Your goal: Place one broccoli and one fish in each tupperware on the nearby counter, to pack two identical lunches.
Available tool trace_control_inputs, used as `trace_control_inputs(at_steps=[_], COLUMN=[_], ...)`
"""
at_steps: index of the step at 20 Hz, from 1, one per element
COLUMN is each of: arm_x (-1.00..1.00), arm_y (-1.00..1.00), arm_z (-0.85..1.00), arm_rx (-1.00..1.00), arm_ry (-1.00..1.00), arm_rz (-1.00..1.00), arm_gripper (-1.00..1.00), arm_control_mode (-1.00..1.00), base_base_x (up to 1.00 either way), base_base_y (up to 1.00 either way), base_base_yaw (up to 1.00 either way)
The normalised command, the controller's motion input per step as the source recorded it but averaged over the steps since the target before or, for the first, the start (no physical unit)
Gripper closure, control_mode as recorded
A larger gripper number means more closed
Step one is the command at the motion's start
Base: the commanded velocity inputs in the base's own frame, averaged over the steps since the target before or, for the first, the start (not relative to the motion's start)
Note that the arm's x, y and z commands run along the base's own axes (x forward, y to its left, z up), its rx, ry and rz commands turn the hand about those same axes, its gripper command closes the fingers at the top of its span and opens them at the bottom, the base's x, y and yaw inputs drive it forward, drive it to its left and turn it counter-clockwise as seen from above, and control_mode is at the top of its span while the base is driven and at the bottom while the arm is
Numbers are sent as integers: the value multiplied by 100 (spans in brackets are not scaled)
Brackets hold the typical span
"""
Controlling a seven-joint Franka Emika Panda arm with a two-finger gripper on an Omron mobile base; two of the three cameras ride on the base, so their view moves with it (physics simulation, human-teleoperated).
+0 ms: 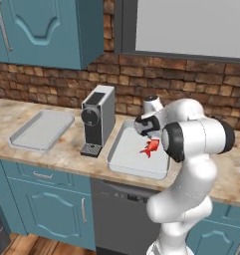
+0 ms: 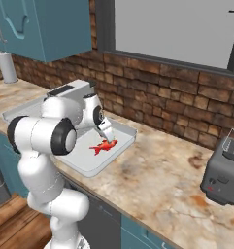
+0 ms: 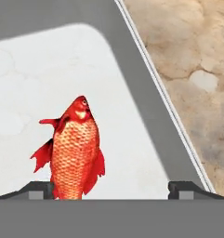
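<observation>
Released gripper (image 3: 111,188) is hovering over red fish (image 1: 151,147) lying in centre tupperware (image 1: 122,159); left tupperware (image 1: 39,130) awaiting food.

We see the coffee machine (image 1: 96,119) standing on the counter (image 2: 157,180) between the two trays, a tall block to any sideways sweep from one to the other. The left tray (image 1: 39,130) lies bare and open from above. In the right tray (image 1: 134,162) the fish (image 1: 150,147) takes the middle-right of the floor; the rest of that floor is free. Our gripper (image 3: 111,188) hangs just above the fish with its jaws wide. The brick wall (image 2: 186,107) closes the back. The toaster (image 2: 224,170) stands well to the right, with bare counter between it and the tray.
</observation>
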Motion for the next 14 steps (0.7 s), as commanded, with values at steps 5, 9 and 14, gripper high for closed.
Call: trace_control_inputs(at_steps=[5, 9, 14], arm_x=[-58, -97, -86], arm_y=[23, 36, 16], arm_z=[78, 39, 86], arm_rx=[-1, 0, 0], arm_ry=[-12, -1, 0], arm_rz=[0, 11, 34], arm_gripper=[-100, -100, -100], arm_control_mode=[-100, -100, -100], base_base_x=[0, 0, 0], base_base_y=[0, 0, 0], base_base_yaw=[0, 0, 0])
